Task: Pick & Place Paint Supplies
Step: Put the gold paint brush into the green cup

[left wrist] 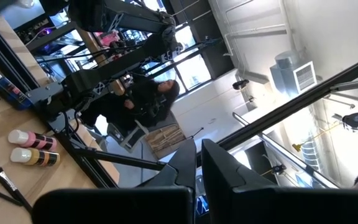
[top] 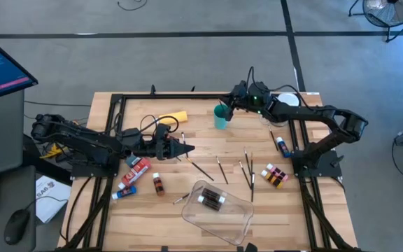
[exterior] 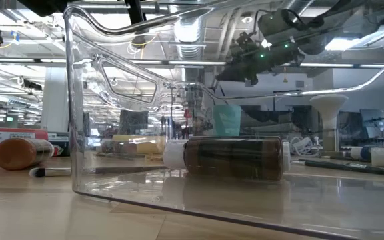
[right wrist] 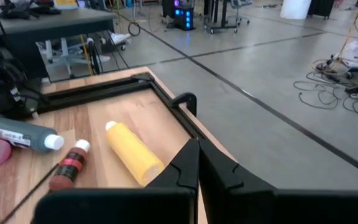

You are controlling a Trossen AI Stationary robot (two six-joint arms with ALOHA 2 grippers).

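2 brushes (top: pixel 203 170) lie just beside the closed left hand (top: pixel 187 148).

Glossy clear plastic tray (top: pixel 240 217) on pale matt wooden table (top: pixel 187 227).

Scattered brushes (top: pixel 247 170) crowd the table's (top: pixel 103 225) middle. The clear tray (top: pixel 240 213) blocks the near centre. Bare wood lies near-left.
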